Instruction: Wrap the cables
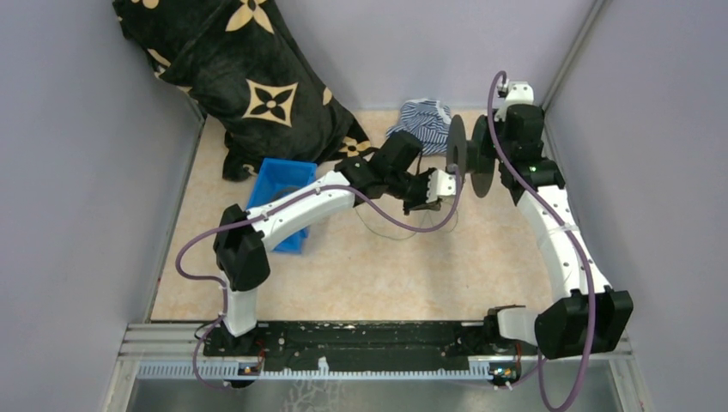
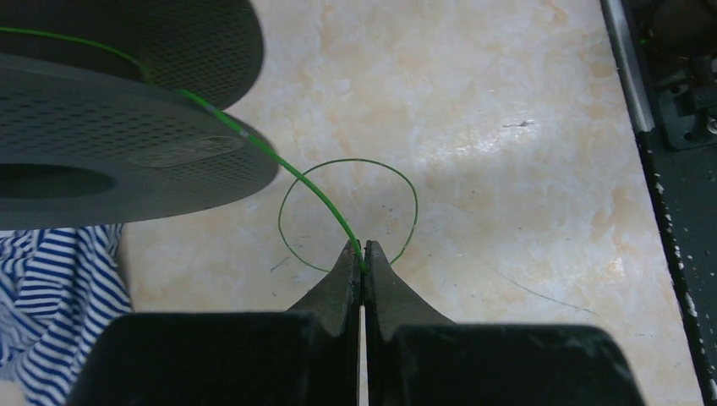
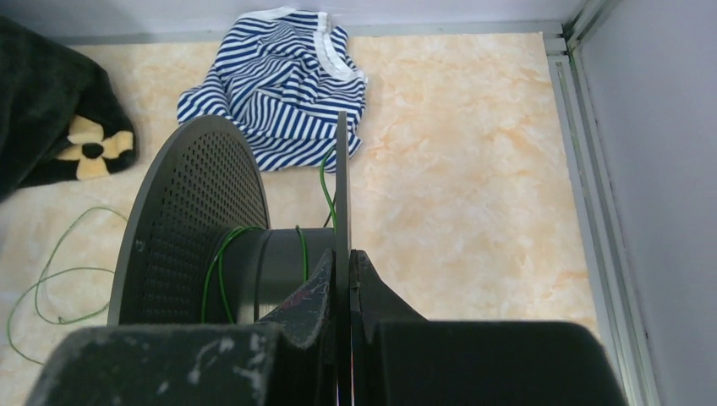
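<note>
Right fingers [image 3: 342, 262] clamp the spool [image 3: 194, 211] flange, steadying it; left fingers [image 2: 362, 252] pinch the green cable [image 2: 264, 150] taut, apparently for winding.

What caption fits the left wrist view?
Left claw shut on the green cable, which leads to the black spool; a loose loop lies beyond.

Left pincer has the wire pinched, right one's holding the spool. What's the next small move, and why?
Probably swing the left pincer around the spool, circling its hub, to lay one more turn while keeping the cable taut. The right pincer is shut on the spool's flange, only a few turns sit on the hub, and slack loops lie on the table.
</note>
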You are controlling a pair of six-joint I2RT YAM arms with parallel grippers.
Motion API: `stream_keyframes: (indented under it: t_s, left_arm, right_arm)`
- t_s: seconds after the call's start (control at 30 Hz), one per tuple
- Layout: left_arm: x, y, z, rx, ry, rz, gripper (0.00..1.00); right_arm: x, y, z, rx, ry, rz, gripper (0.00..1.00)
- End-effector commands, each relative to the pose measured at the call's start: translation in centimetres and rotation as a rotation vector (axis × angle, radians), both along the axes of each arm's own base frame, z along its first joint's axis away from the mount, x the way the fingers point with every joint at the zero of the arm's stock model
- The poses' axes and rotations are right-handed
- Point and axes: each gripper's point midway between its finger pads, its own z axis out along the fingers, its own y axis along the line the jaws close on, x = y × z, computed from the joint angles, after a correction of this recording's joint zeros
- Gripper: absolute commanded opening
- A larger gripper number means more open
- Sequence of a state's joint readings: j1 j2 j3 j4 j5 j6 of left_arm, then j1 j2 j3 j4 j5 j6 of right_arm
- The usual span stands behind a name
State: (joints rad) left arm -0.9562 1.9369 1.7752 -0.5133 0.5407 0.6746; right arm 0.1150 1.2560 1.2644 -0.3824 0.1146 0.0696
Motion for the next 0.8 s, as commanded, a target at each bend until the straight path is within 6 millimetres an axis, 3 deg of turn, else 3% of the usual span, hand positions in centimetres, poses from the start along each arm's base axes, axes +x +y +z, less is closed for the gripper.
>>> stream_keyframes:
  t_s: [0.0, 0.4, 0.63, 0.77]
  left_arm:
    - [1.4, 0.0, 3.3, -0.034, -0.048, 0.075, 0.00]
    - [4.9, 0.6, 5.3, -0.038, -0.130, 0.198, 0.00]
    - [5.3, 1.3, 6.5, -0.035, -0.165, 0.202, 0.00]
    - [6.4, 1.8, 7.3, -0.046, -0.195, 0.245, 0.00]
  right_arm:
    - [-0.6, 0.2, 5.4, -0.032, -0.193, 0.014, 0.00]
    - [-2.7, -0.5, 2.0, -0.157, -0.111, 0.026, 0.00]
    - [-3.5, -1.5, 2.0, -0.210, -0.119, -0.002, 0.00]
    - [-3.7, -1.1, 1.3, -0.215, -0.099, 0.033, 0.00]
